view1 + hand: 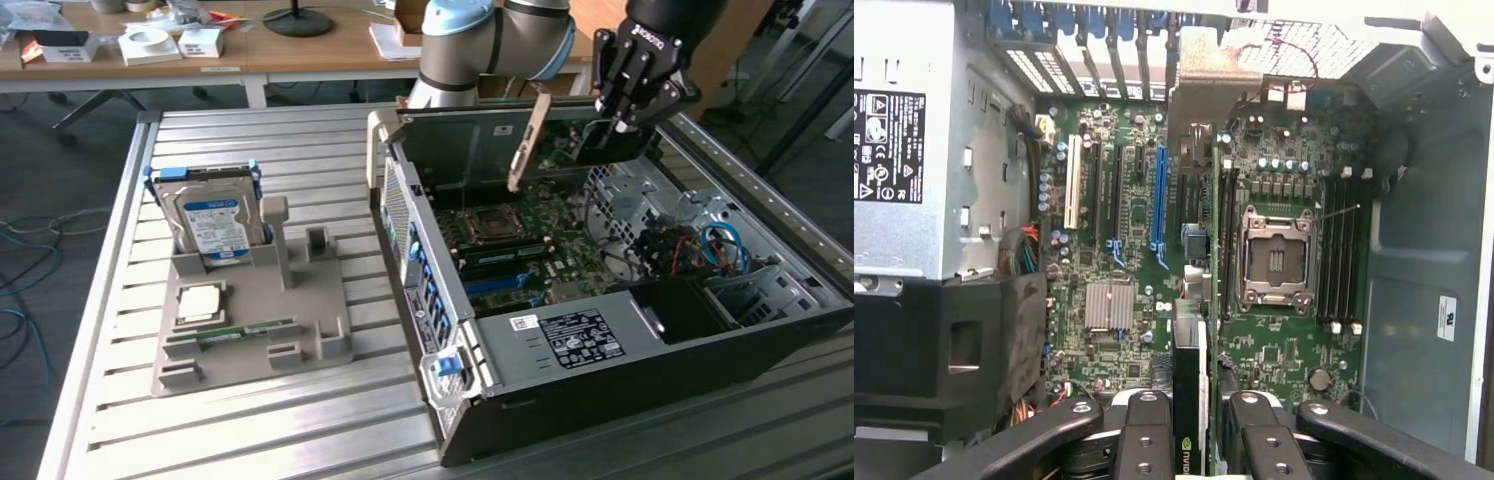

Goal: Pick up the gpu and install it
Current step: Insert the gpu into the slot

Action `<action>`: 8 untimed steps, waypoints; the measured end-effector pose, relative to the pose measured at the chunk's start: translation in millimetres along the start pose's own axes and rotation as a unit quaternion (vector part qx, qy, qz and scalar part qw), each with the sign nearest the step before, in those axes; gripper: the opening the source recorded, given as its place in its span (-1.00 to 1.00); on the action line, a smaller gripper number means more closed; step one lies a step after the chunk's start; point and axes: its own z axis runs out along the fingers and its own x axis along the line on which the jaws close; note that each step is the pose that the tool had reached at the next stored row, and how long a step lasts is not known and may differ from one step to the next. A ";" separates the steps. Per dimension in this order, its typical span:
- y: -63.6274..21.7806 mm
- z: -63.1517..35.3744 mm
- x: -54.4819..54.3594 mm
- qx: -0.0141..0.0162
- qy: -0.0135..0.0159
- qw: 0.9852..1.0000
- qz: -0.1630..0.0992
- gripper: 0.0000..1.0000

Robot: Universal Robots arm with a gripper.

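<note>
1. The gripper is clenched on the gpu. In the wrist view its black fingers press on both sides of the card's edge.
2. The gpu hangs from the gripper over the far end of the open case, near the arm's base. It stands on edge, and its long metal bracket slants down towards the board.
3. The gpu is not seated in any slot. In the wrist view it is seen edge-on, above the board and lined up between the blue slot and the socket.
4. The case lies on its side with the open face up. Its power supply, which carries a label, sits at the near end in the exterior view.
5. The socket is uncovered. Dark RAM slots run beside it, and a white slot lies beyond the blue one.
6. A grey holder sits on the slatted table, on the exterior view's left and well apart from the case.
7. In the holder, a drive with a blue label stands upright, a square chip lies flat in front of it, and a RAM stick lies near the front.
</note>
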 end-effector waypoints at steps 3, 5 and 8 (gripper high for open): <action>3.8 0.2 -0.1 0.000 0.000 1.000 0.000 -0.47; 6.7 0.3 -0.2 0.000 0.000 1.000 0.000 -0.47; 9.1 0.4 -0.3 0.000 0.000 1.000 0.000 -0.47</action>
